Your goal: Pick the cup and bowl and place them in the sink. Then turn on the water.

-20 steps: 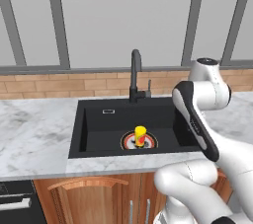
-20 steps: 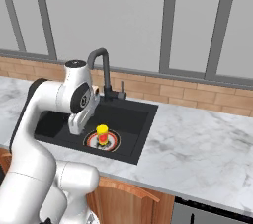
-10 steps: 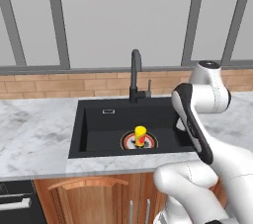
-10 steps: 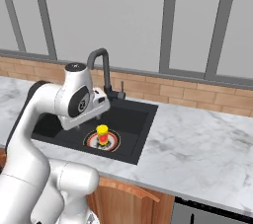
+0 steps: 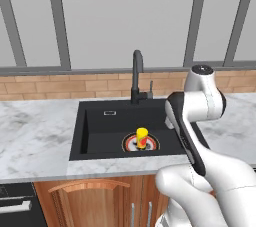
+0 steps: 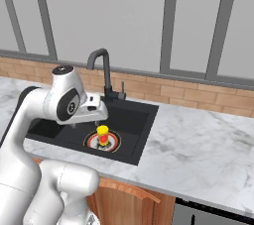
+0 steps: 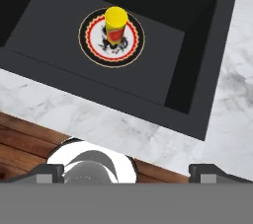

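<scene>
we see the marble worktop, then the black sink set into it. the yellow cup stands upright on the bowl, mid-basin. our gripper holds nothing, jaws wide.

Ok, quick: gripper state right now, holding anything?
Gripper: open, holding nothing. The cup stands apart from it, on the bowl in the sink.
</scene>
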